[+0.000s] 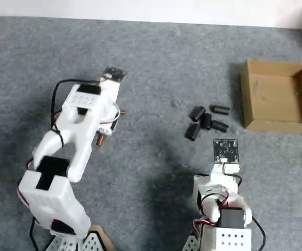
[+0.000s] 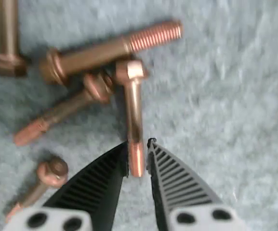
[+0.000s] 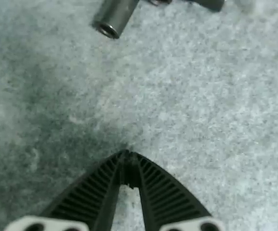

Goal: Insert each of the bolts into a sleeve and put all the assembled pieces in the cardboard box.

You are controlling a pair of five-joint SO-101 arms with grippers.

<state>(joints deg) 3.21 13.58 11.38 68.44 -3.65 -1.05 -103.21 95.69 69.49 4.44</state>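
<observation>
The table [image 1: 156, 57] is covered all over in a grey, felt-like cloth. Right of the high view's centre, five short black sleeves [image 1: 207, 121] lie on it in a loose cluster, some touching, and just beyond them at the right edge an open cardboard box [image 1: 243, 94] sits upright. Left of centre, copper-coloured bolts [image 2: 90, 53] lie on the cloth, three of them crowded with their heads together and their shanks pointing different ways, and two more lying a little apart from that group
</observation>
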